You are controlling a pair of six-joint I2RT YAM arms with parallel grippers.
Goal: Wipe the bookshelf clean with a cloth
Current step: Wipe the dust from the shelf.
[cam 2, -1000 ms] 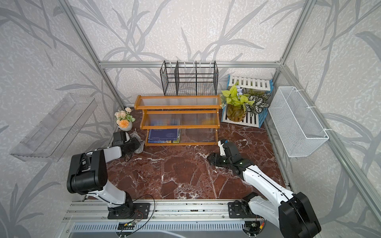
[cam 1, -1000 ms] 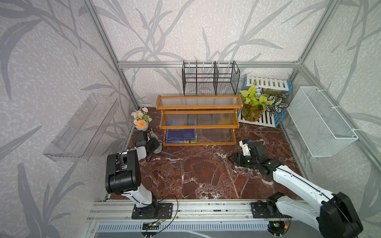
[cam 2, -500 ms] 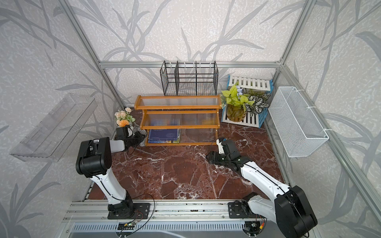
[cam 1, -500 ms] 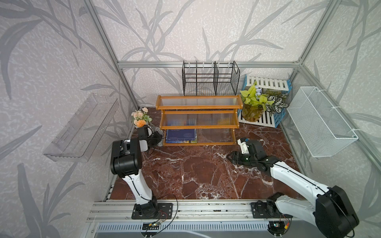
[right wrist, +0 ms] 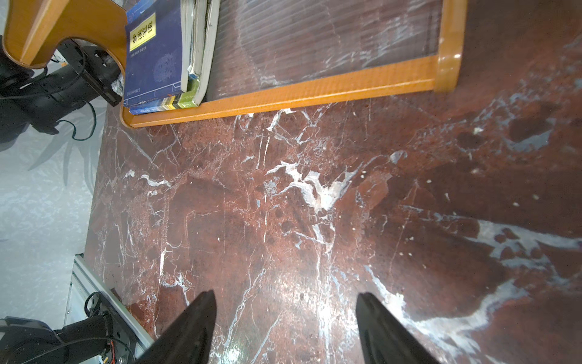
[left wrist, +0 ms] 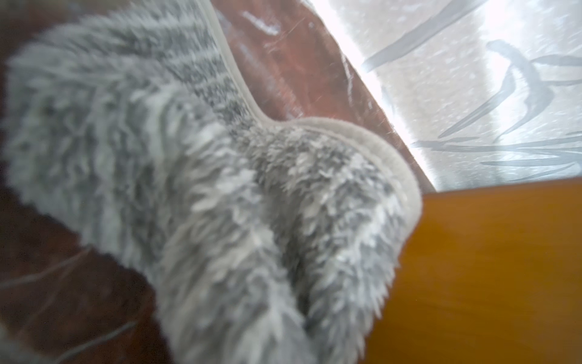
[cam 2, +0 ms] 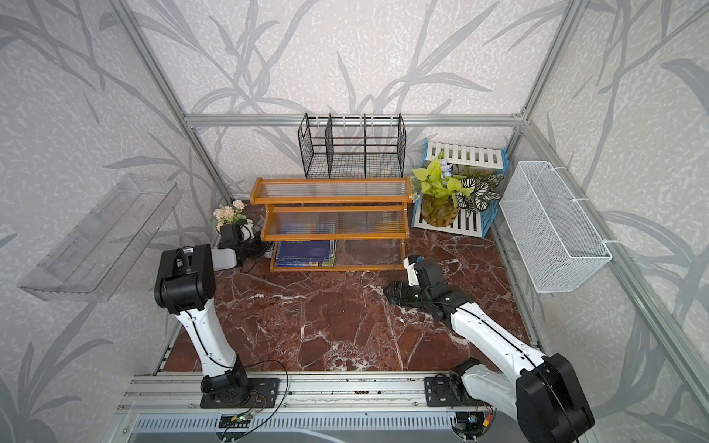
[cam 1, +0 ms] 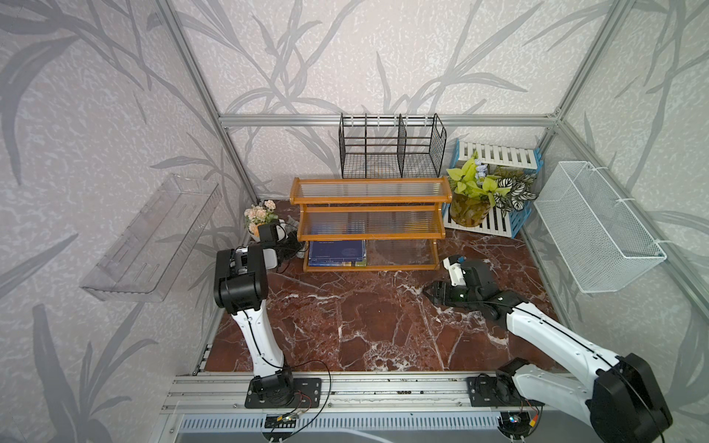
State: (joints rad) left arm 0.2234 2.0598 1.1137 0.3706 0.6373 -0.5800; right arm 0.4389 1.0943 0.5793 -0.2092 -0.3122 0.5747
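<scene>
Your left gripper (right wrist: 108, 83) is clamping the grey striped cloth (left wrist: 220, 189) beside the orange-framed clear-boarded bookshelf (cam 1: 370, 199); your right gripper (right wrist: 285, 294) is holding its fingers (right wrist: 195, 324) apart.

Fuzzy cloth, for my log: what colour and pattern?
Grey cloth, paler stripes; best in left wrist view.

Both top views were bright, evenly lit by diffuse light and sharp throughout. The bookshelf (cam 1: 368, 199) (cam 2: 330, 199) threw only soft shade beneath its tiers. In the left wrist view the cloth (left wrist: 220, 189) sat too close to the lens and was blurred, worst at its part farthest from the bookshelf, and the wall behind the bookshelf was blown out to white. The right wrist view was sharp, with a glare patch on the marble tabletop (right wrist: 318, 302) in front of the bookshelf.
</scene>
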